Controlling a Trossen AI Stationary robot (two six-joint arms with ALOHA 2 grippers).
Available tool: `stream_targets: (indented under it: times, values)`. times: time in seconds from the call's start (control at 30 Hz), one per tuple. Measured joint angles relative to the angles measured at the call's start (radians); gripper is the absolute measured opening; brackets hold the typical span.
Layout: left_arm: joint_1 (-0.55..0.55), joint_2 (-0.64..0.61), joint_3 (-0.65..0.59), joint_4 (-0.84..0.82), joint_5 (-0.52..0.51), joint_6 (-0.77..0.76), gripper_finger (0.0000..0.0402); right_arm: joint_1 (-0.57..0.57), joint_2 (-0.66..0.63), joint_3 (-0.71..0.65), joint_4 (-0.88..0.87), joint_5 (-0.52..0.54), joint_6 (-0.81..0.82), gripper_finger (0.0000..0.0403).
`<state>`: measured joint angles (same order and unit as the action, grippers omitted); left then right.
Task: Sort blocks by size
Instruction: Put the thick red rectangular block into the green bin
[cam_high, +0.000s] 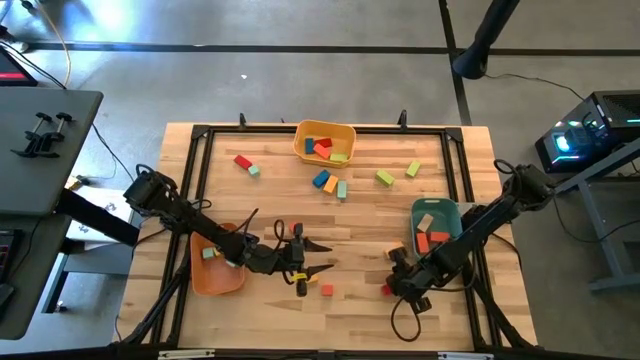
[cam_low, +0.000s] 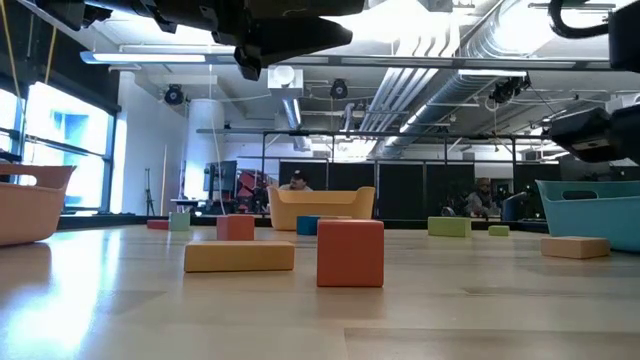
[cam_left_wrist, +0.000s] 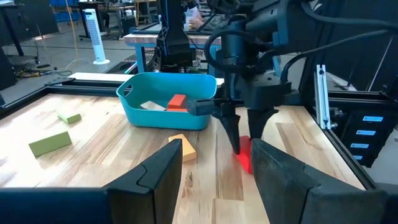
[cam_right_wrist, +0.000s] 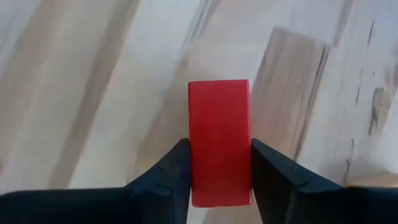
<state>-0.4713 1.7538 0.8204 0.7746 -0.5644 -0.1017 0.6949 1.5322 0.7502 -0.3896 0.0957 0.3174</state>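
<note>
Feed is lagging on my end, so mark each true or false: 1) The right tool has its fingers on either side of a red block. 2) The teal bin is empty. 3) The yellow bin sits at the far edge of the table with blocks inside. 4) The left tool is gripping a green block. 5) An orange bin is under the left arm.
1) True: the right tool has a finger against each side of the red block.
2) False: the teal bin holds tan and orange blocks.
3) True: the yellow bin holds several blocks.
4) False: the left tool is open over bare table, holding nothing.
5) True: the orange bin lies beneath the left arm.
</note>
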Motion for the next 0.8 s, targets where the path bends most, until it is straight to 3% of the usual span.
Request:
stream_targets:
  times: [0.1,0.2,0.33,0.4,0.5,0.6,0.67,0.8]
  values:
    - [0.0,0.0,0.0,0.0,0.0,0.0,0.0174,-0.001,0.001,0.023,-0.001,0.016,0.025,0.0125]
    - [0.0,0.0,0.0,0.0,0.0,0.0,0.0174,-0.001,-0.008,0.106,-0.099,0.13,0.059,0.0125]
    - [0.0,0.0,0.0,0.0,0.0,0.0,0.0174,-0.006,-0.044,0.255,-0.45,0.385,0.207,0.0125]
    - [0.0,0.0,0.0,0.0,0.0,-0.001,0.0174,-0.026,-0.068,0.31,-0.678,0.435,0.354,0.0125]
    - [0.0,0.0,0.0,0.001,-0.001,-0.003,0.0174,-0.076,-0.115,0.329,-0.967,0.408,0.631,0.0125]
    - [0.0,0.0,0.0,0.001,-0.002,-0.002,0.0174,-0.13,-0.184,0.277,-1.092,0.311,0.904,0.0125]
    - [0.0,0.0,0.0,0.0,-0.001,-0.002,0.0174,-0.16,-0.233,0.215,-1.09,0.231,1.002,0.0125]
    - [0.0,0.0,0.0,-0.005,-0.001,-0.002,0.0174,-0.212,-0.304,0.056,-0.979,0.069,1.038,0.0125]
